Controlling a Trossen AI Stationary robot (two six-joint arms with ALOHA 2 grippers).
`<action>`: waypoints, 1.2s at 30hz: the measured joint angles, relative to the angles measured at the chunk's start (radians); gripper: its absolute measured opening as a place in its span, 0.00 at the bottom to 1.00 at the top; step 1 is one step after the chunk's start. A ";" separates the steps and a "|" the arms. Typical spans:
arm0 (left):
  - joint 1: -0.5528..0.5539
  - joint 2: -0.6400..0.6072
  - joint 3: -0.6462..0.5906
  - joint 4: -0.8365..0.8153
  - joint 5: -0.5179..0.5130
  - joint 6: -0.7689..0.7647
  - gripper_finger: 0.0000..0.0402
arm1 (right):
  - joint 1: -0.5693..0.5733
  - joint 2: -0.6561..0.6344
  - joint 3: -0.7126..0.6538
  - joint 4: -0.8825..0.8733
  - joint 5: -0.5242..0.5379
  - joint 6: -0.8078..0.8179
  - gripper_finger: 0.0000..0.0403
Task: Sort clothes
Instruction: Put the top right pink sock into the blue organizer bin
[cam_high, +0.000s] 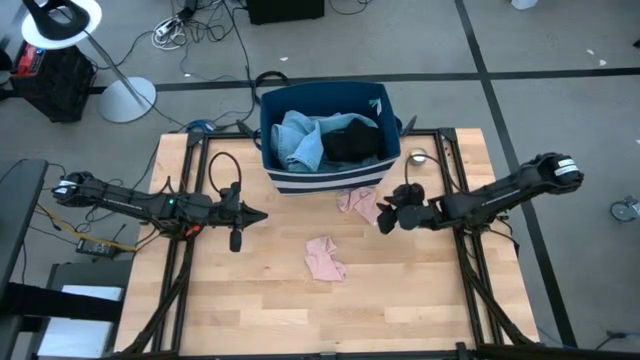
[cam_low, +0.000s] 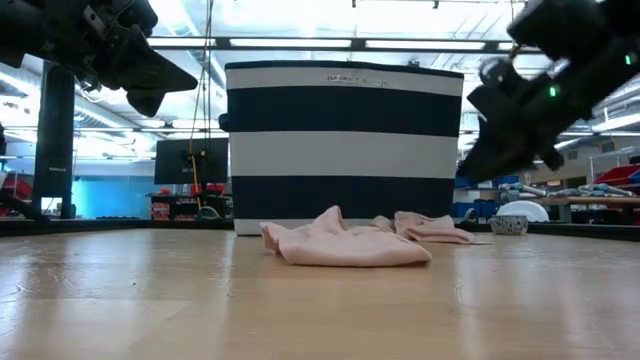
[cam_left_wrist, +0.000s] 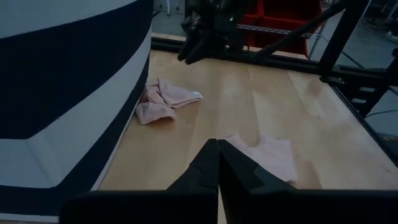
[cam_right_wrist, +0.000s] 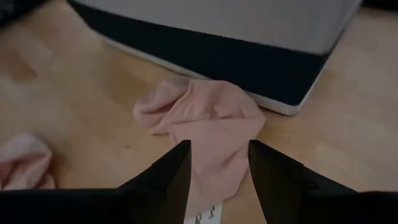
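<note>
Hovering our right gripper (cam_right_wrist: 217, 163), fingers parted and empty, over the crumpled pink cloth (cam_right_wrist: 208, 121) beside the navy-white striped bin (cam_high: 325, 175) for pickup | left gripper (cam_left_wrist: 217, 165) pinched closed, empty, waited apart

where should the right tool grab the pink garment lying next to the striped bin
Best to grip the raised, bunched fold at the middle of the crumpled pink cloth garment beside the navy-and-white striped fabric bin, coming straight down from above. It lies low on the wooden table, so its flat edges give little to pinch. The right tool hangs open above it.
</note>
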 joint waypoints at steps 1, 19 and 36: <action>0.000 0.000 0.000 0.000 0.000 0.011 0.01 | -0.002 0.000 -0.034 0.060 0.000 0.003 0.40; 0.000 0.000 0.000 0.000 -0.023 0.022 0.01 | -0.009 0.089 -0.206 0.519 -0.017 -0.199 0.60; 0.000 0.000 0.000 0.000 -0.044 0.023 0.01 | -0.042 0.524 -0.069 0.634 0.003 -0.277 0.61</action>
